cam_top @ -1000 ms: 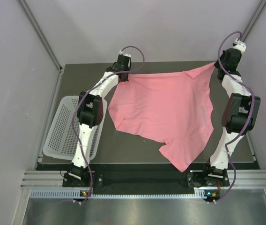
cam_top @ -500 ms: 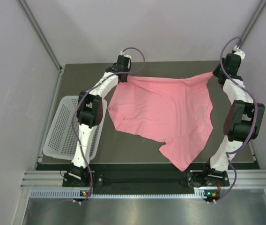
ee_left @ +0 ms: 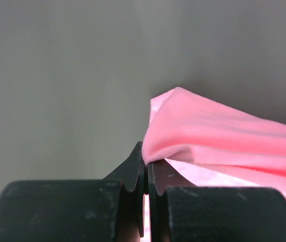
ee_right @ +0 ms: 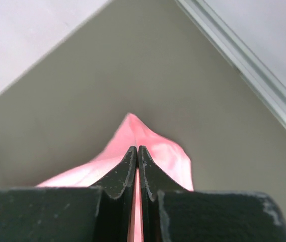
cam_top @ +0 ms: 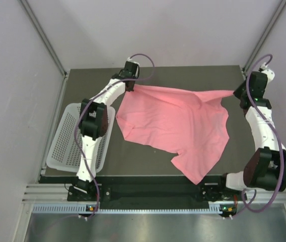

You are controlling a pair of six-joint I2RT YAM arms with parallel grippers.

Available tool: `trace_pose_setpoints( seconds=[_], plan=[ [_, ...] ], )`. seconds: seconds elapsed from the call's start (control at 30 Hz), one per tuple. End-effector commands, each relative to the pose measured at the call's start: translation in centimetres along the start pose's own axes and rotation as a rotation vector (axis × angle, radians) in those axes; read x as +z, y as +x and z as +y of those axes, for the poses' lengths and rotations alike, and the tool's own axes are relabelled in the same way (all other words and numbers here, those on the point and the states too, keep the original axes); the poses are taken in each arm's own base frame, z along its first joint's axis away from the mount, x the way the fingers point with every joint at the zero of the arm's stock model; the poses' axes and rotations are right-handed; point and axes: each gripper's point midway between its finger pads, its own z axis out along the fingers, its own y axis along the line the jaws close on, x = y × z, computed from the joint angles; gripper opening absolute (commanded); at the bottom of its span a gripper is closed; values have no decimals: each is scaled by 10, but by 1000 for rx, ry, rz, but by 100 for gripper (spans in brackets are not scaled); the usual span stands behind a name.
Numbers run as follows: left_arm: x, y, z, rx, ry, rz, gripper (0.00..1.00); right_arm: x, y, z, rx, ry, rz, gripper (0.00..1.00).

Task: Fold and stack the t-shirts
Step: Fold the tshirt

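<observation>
Left pincer (ee_left: 145, 159): jaws pressed together on a fold at the far-left corner of the salmon-pink t-shirt (cam_top: 178, 121). Right pincer (ee_right: 137, 151): jaws likewise pressed together, pinching the garment's far-right corner, with fabric showing on both sides of the fingers. Between the two grips the far edge runs stretched; the remainder lies spread and creased on the dark tabletop (cam_top: 133, 161), one point reaching the near edge just left of the right arm's base. White perforated basket (cam_top: 67, 138): set askew at the tabletop's left edge, holed floor showing, the left arm's elbow over its right rim, the t-shirt apart from it. Pale walls (cam_top: 12, 101) close the cell on the left, far and right sides, with metal rails at the corners and along the front. Against one second earlier: the right pincer has come nearer and outward to the right, its arm's elbow has dropped toward the base, and the far edge is drawn straighter; left pincer, basket and the t-shirt's near point hold position
</observation>
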Motion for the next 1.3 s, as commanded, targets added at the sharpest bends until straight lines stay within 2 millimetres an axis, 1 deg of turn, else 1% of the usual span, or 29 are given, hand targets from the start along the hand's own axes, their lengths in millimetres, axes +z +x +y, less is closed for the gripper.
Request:
trace_pose_setpoints(
  seconds=[0.0, 0.07, 0.1, 0.27, 0.4, 0.5, 0.57, 0.73, 0.77, 0.9, 0.93, 0.97, 1.0, 1.03, 1.07, 1.1, 1.13, 1.27],
  plan=[
    [-36, -30, 33, -4, -93, -76, 0, -19, 12, -20, -5, 72, 10, 0],
    [-37, -29, 37, 5, -114, -78, 2, -23, 17, -26, -19, 86, 17, 0],
    [-41, -33, 39, 3, -117, -91, 3, -24, 21, -31, -21, 96, 21, 0],
    [-44, -35, 42, 20, -132, -96, 7, -31, 21, -38, -41, 113, 18, 0],
    [-50, -34, 34, -3, -91, -92, 7, -37, 19, -37, -46, 95, 25, 0],
    [-51, -28, 22, -3, -64, -63, 4, -40, 23, -33, -45, 75, 45, 0],
    [-52, -22, 15, 12, -57, -42, 1, -43, 26, -36, -48, 83, 58, 0],
    [-49, -8, 11, 27, -61, 3, 0, -53, 39, -39, -38, 86, 109, 0],
    [-48, -4, 11, 33, -61, 17, 0, -55, 45, -39, -38, 83, 131, 0],
    [-47, -2, 9, 5, -59, 32, 0, -58, 59, -44, -41, 88, 172, 0],
    [-47, -1, 9, 5, -59, 37, 1, -57, 59, -44, -47, 88, 172, 0],
    [-49, -7, 10, -3, -59, 25, 1, -56, 58, -44, -51, 89, 172, 0],
    [-47, -4, 9, -1, -59, 38, 1, -55, 54, -43, -55, 86, 163, 0],
    [-49, -12, 9, -16, -59, 23, 1, -51, 55, -43, -58, 91, 171, 0],
    [-47, -12, 7, -20, -54, 26, 0, -48, 52, -42, -64, 91, 168, 0],
    [-46, -13, 5, -26, -42, 26, 0, -46, 44, -37, -63, 82, 150, 0],
    [-48, -17, 3, -42, -33, 18, 0, -39, 45, -37, -64, 87, 161, 0],
    [-45, -19, -7, -93, 8, 16, 0, -18, 33, -19, -57, 41, 160, 0]
  ],
)
